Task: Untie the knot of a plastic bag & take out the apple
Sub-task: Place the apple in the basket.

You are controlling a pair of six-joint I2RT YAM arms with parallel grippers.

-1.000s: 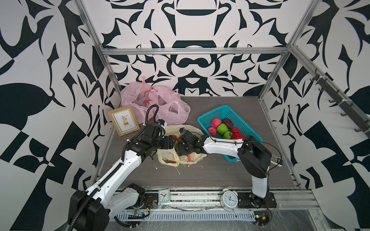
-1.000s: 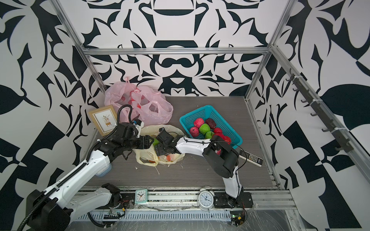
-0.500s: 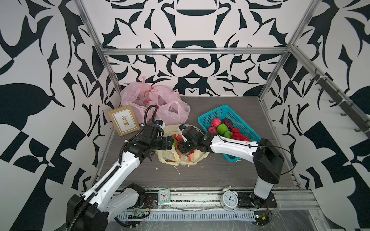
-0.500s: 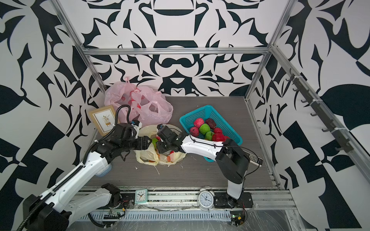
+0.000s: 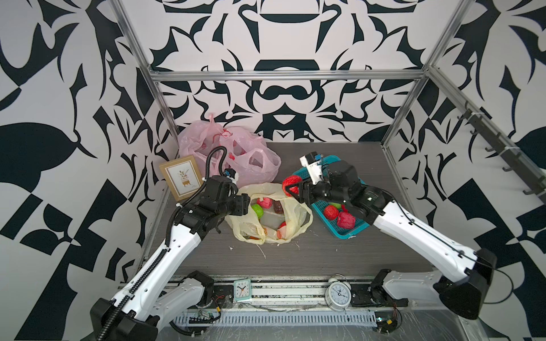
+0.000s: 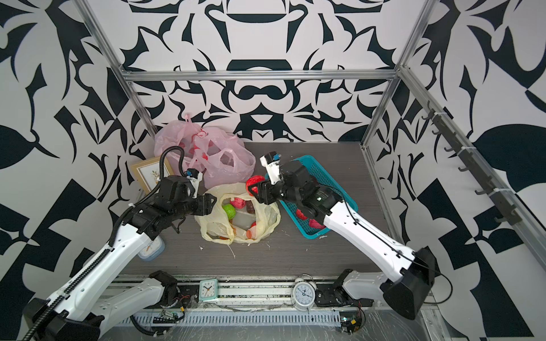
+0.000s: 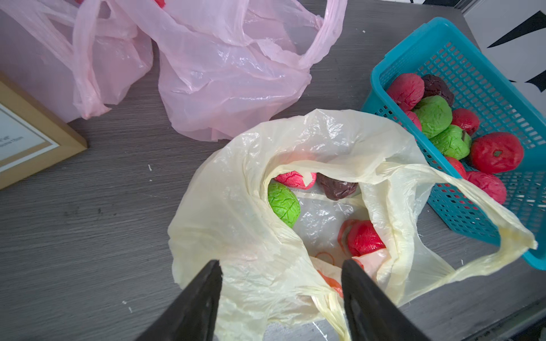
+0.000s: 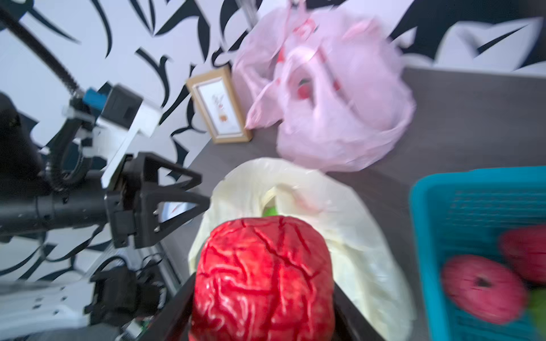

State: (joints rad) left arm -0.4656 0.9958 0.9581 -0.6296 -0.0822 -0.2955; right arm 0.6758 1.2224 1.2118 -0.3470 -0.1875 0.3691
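The pale yellow plastic bag [image 5: 298, 218] [image 6: 267, 220] lies untied and gaping on the table. A green apple [image 7: 283, 203], a pink one [image 7: 295, 178], a dark one [image 7: 336, 187] and a red one [image 7: 365, 237] lie inside it. My right gripper [image 5: 292, 189] [image 6: 257, 189] [image 8: 263, 283] is shut on a red apple [image 5: 291, 183] [image 8: 263, 265]. It holds the apple in the air between the bag's far right edge and the basket. My left gripper [image 5: 246, 205] [image 7: 280, 265] stands open over the bag's left edge, with nothing between its jaws.
A teal basket [image 5: 334, 228] [image 7: 472, 38] with several apples stands right of the bag. Pink bags [image 5: 251, 156] and a picture frame [image 5: 181, 177] sit at the back left. Two clocks [image 5: 242, 289] [image 5: 338, 293] stand on the front rail. A small tub [image 6: 150, 251] lies under the left arm.
My right gripper has come up out of the yellow bag with the red apple and swung right towards the basket. The left gripper stays at the bag's left edge.
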